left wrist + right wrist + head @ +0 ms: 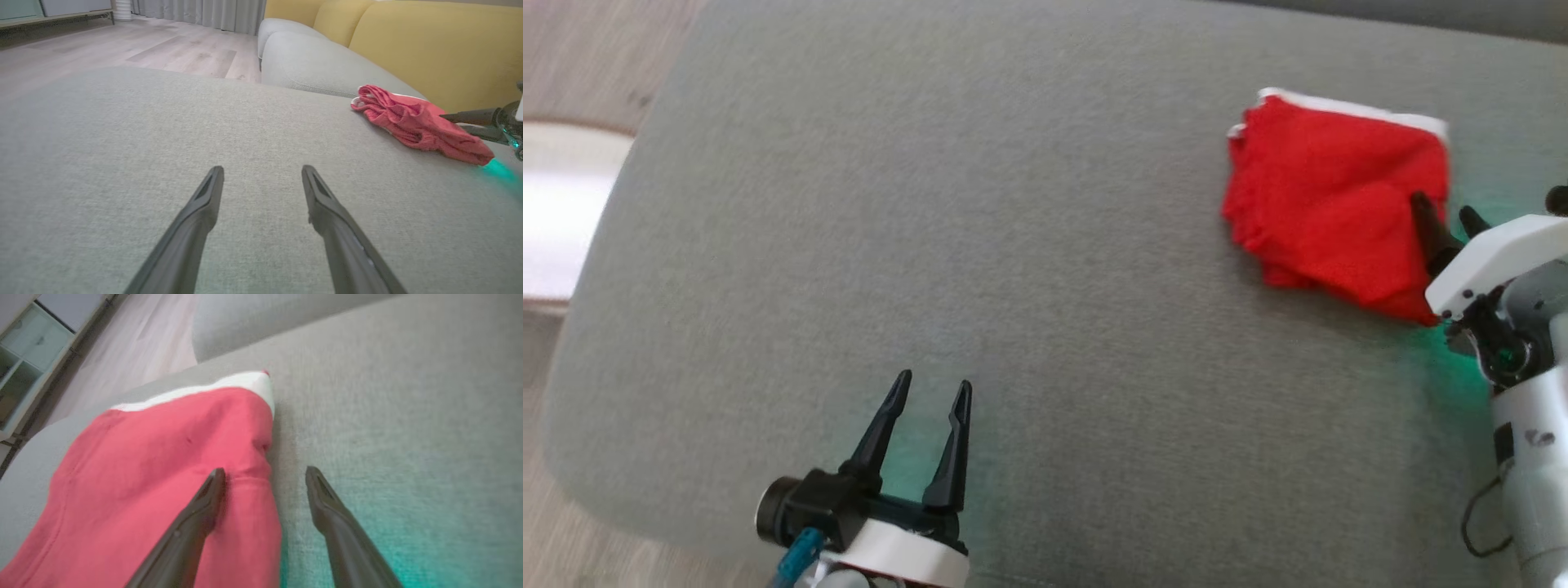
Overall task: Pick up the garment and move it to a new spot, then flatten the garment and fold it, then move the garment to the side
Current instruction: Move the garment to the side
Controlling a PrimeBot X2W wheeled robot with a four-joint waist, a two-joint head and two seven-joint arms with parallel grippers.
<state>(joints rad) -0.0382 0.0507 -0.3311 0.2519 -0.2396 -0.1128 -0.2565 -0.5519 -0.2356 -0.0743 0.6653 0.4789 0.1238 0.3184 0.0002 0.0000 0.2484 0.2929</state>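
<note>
Head view: the red garment (1331, 208) lies far over on the right of the grey sofa seat (1013, 245). It looks folded into a small thick square. The right tool (1441, 204) is at its near corner, with its fingers apart. The left tool (935, 384) is well apart from the garment, also spread and empty.

Left wrist view: the left tool (261, 169) hangs over bare seat. The garment (416, 122) is a low pile off to one side.

Right wrist view: one finger of the right tool (263, 469) is over the red cloth and the other is over the seat. Nothing is pinched.

I think the folding is done. Only the move to the side may be left, or it is done too. I cannot tell which.
</note>
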